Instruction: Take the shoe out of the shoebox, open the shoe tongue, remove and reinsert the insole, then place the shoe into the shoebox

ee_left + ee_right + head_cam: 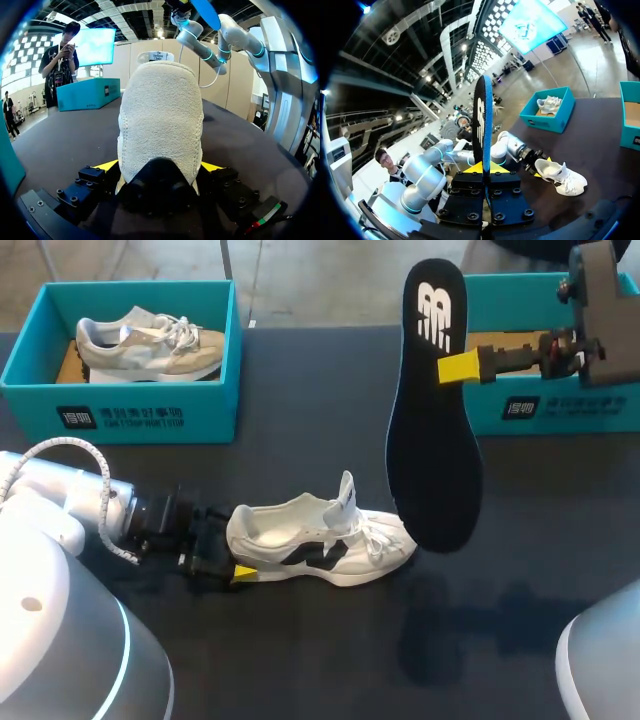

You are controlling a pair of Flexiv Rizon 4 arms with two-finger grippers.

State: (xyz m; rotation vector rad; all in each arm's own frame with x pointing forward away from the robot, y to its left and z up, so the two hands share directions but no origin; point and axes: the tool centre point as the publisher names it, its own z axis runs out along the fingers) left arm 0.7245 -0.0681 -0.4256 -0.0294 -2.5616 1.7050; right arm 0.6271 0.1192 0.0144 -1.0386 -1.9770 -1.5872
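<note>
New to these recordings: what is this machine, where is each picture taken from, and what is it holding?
This is a robot with two arms, each ending in a two-finger gripper with yellow tips. The head view looks down on the table from above; the two round pictures come from cameras on the wrists. The left gripper is shut on the heel of a white shoe standing on the table. The right gripper holds a black insole upright in the air. At the far edge stand two teal boxes: the left shoebox holds a beige shoe, the right shoebox is behind the right gripper.
</note>
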